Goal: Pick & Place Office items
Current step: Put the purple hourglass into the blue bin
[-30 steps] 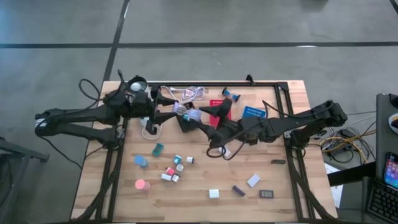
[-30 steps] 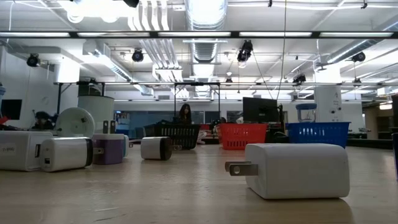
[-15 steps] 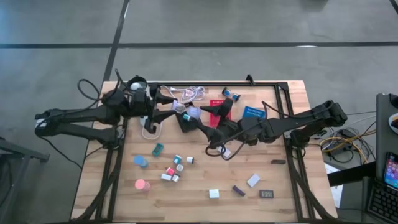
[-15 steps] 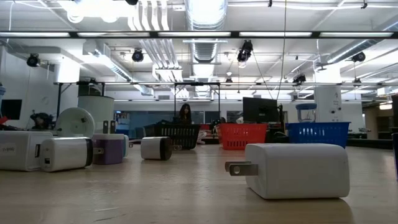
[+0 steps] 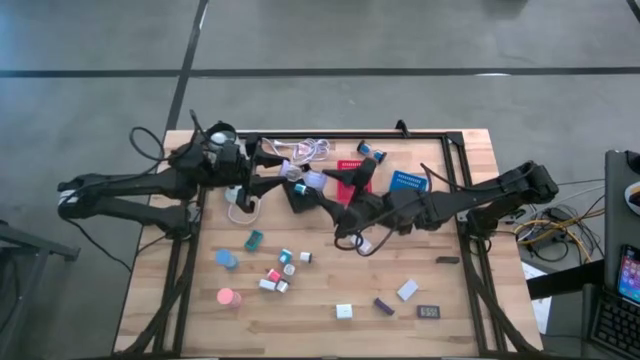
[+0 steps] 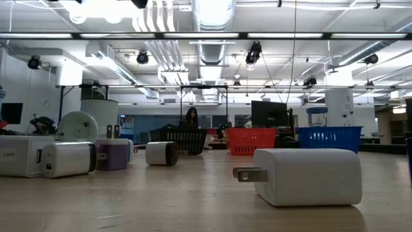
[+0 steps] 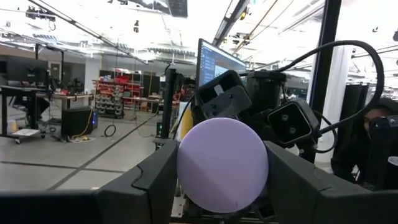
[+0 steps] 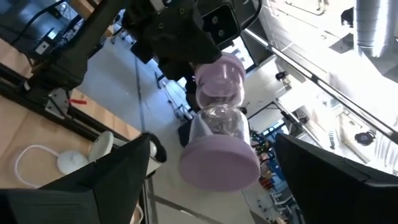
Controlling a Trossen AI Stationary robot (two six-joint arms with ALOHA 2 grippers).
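Observation:
My left gripper (image 5: 296, 178) is shut on a lavender hourglass (image 5: 312, 180) above the table's far middle. The hourglass has two lavender end discs and a clear middle (image 8: 217, 124). In the left wrist view its round face (image 7: 222, 165) fills the gap between my fingers. My right gripper (image 5: 326, 193) is open and faces the hourglass from the right. Its two fingers (image 8: 118, 180) stand wide on either side of the hourglass's near disc (image 8: 219, 163) without touching it. Other office items lie on the near half of the table. Neither gripper shows in the low view. My left gripper pinches the lavender hourglass by its round rim (image 7: 181, 168), one finger on each side. The fingers come level from the table's left. The hourglass is lifted clear of the table, and its axis runs along the fingers toward my right gripper.
Black (image 5: 298, 196), red (image 5: 350, 170) and blue (image 5: 406, 182) mesh trays stand under and behind the grippers. A white coiled cable (image 5: 308, 150) lies at the far edge. Loose items include a teal block (image 5: 254, 239), a pink roll (image 5: 228, 297) and a white block (image 6: 309, 176).
My left gripper has held the lavender hourglass almost still, near my open right gripper. The hourglass stays lifted clear.

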